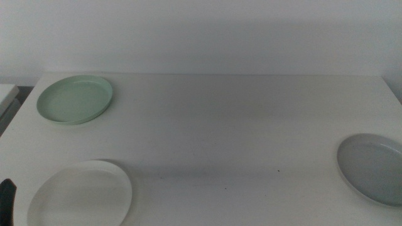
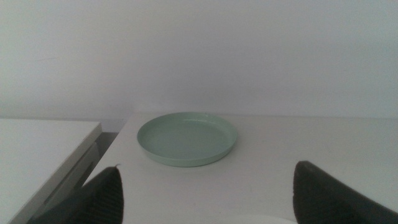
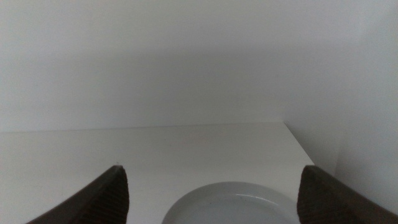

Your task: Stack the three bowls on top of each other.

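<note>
Three bowls lie apart on the white table (image 1: 226, 125). The pale mint green bowl (image 1: 75, 99) is at the far left; the left wrist view shows it (image 2: 186, 138) ahead of the jaws. The white bowl (image 1: 80, 194) lies at the near left, its rim (image 2: 264, 219) just showing between the left jaws. The light grey bowl (image 1: 372, 168) is at the right edge, and its far rim (image 3: 233, 202) shows between the right jaws. My left gripper (image 2: 205, 196) is open, a dark tip (image 1: 6, 201) showing at the picture's left edge. My right gripper (image 3: 211, 196) is open, out of the middle view.
A second white surface (image 2: 43, 149) stands beside the table's left edge, with a dark gap between. A plain white wall (image 1: 201, 31) runs behind the table's far edge. The table's right far corner (image 3: 286, 124) is near the grey bowl.
</note>
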